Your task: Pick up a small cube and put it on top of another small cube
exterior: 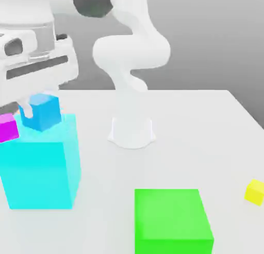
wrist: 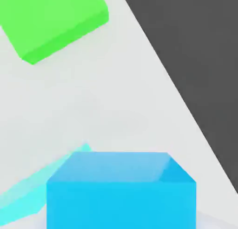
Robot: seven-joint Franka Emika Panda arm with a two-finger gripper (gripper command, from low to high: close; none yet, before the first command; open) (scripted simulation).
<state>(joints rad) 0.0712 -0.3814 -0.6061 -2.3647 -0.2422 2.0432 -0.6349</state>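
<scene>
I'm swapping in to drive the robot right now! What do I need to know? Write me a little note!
Gripper: shut on the small blue cube.
Where things are: the magenta cube is at the exterior view's left, beside the blue one in that picture; the yellow cube is on the table at the right. Big blocks: cyan and green.
Done: blue cube gripped.
Left: put it on another small cube, then let go. Which cube, the task doesn't say.
</scene>
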